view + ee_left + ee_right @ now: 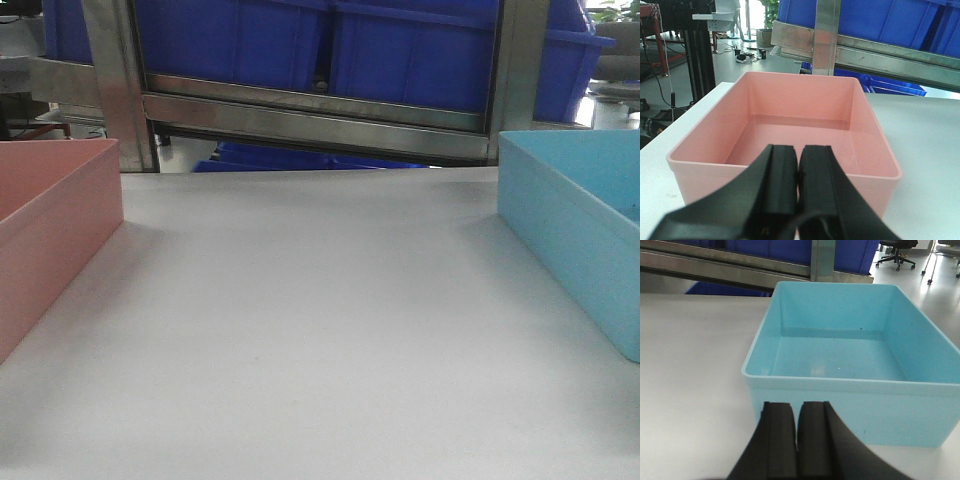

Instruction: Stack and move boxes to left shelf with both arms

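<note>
A salmon pink bin point(50, 225) stands empty at the table's left edge; it also shows in the left wrist view point(790, 125). A light sky blue bin point(580, 230) stands empty at the right edge; it also shows in the right wrist view point(850, 365). My left gripper point(798, 155) is shut and empty, just short of the pink bin's near wall. My right gripper point(797, 412) is shut and empty, just short of the blue bin's near wall, towards its left corner. The roller-lined shelf is out of view.
A steel-framed rack point(320, 115) stands behind the table and holds several dark blue bins point(330, 45). The grey table point(310, 320) lies between the two bins. Office chairs point(897, 252) and floor clutter lie beyond the table.
</note>
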Available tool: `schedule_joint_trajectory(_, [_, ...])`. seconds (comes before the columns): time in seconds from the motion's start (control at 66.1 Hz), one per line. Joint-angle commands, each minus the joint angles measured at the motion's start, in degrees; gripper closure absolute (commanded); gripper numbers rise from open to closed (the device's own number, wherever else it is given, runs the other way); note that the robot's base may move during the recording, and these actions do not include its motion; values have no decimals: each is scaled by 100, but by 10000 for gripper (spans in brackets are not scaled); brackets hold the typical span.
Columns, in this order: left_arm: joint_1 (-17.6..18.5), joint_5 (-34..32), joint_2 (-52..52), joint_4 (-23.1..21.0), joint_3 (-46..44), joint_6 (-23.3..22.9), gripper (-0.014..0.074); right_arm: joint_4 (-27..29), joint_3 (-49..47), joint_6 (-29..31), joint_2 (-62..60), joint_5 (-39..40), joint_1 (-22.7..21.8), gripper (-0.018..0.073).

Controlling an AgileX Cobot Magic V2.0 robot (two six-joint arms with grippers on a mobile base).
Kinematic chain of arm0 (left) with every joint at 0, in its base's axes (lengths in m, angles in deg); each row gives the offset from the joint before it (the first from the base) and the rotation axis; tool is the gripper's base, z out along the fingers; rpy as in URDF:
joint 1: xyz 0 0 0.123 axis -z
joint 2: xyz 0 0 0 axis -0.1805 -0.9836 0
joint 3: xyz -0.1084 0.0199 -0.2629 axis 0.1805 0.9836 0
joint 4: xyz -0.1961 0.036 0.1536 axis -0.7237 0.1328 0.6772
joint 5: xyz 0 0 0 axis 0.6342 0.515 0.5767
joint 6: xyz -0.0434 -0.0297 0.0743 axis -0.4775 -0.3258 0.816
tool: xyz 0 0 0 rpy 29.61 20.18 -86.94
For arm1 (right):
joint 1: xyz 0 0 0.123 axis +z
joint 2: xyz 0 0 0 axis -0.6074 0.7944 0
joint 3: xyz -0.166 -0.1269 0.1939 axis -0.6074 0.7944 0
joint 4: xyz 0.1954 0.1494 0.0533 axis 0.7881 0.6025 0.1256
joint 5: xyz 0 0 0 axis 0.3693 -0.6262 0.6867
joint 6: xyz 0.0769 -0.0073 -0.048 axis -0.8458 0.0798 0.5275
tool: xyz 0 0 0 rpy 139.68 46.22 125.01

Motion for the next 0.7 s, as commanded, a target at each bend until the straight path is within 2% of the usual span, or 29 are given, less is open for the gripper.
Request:
schedule_joint_trajectory(0.0, [28, -517, 84, -42, 163, -15, 605, -14, -102, 54, -117, 516, -31, 503])
schedule_joint_trajectory(0.257, [28, -649, 84, -42, 163, -15, 605, -14, -102, 54, -117, 516, -31, 503])
schedule_joint_trajectory(0.484, [19, -1987, 52, -42, 42, -15, 605, -14, -102, 54, -117, 516, -31, 503])
schedule_joint_trajectory(0.59, [19, -1428, -159, -29, -698, 0, 605, -14, -102, 54, -117, 516, -31, 503])
schedule_joint_trajectory(0.68, [19, -608, -621, 347, -1694, 0, 605, -14, -102, 54, -117, 516, -31, 503])
